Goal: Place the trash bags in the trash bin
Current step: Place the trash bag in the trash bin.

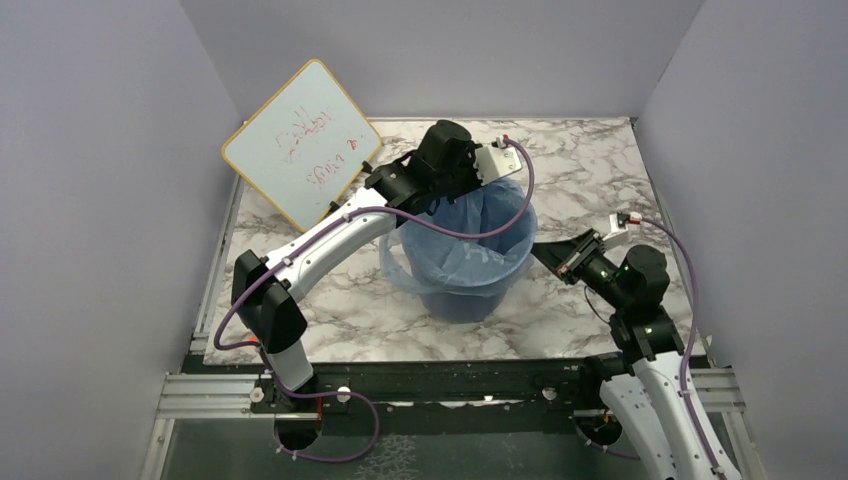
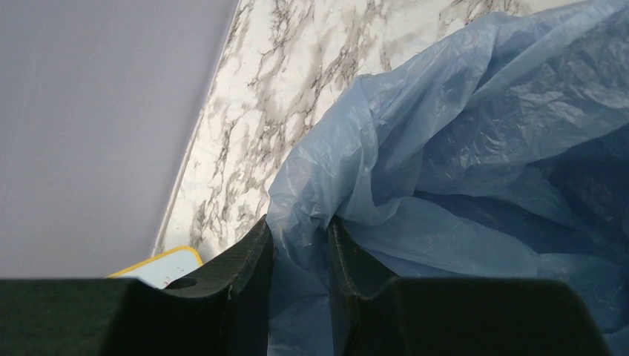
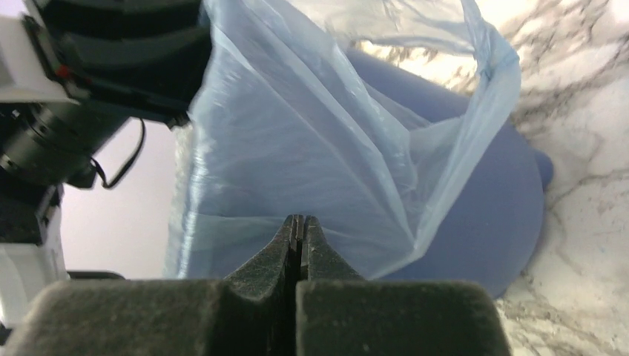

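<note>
The thin, translucent light-blue plastic bag lines the round blue plastic bucket; left gripper pinches its edge, right gripper closed tight, apparently empty. Light, floppy, slippery: grip bunched edges

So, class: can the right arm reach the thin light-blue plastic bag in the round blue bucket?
Probably yes: the right gripper, jaws shut, faces the light-blue plastic bag with nothing between. It would need to open first.

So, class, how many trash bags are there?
1: the trash bag draped in the trash bin, its edge pinched by the left gripper. Others inside could be hidden.
</note>
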